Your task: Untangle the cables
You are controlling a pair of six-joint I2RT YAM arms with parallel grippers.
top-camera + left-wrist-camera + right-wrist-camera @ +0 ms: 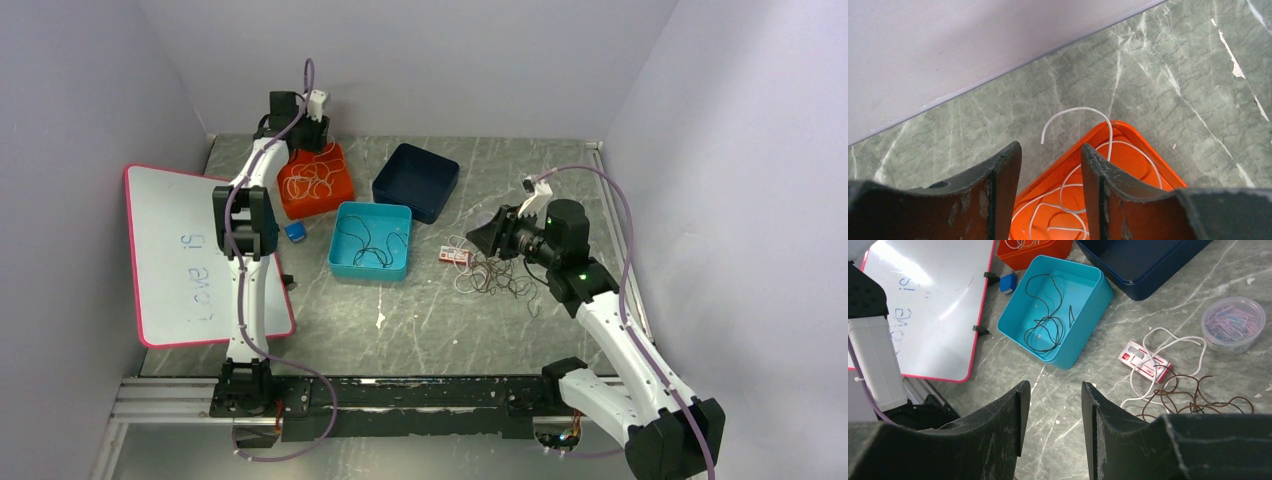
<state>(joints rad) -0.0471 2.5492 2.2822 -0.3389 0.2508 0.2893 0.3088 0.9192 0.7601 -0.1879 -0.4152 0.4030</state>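
White cables (312,183) lie coiled in the orange bin (340,196); one end hangs over its rim (1075,114). A black cable (368,243) lies in the light-blue bin (345,266), which also shows in the right wrist view (1092,315). A brown cable (500,280) and a white cable (1168,347) lie tangled on the table. My left gripper (1050,155) is open and empty above the orange bin's far corner (1143,145). My right gripper (1053,390) is open and empty, held above the table left of the brown tangle (1188,397).
A dark-blue bin (416,180) stands at the back. A whiteboard (185,255) lies at the left, a small blue object (295,232) beside it. A red-and-white packet (1144,360) and a tub of paper clips (1233,322) lie by the tangle.
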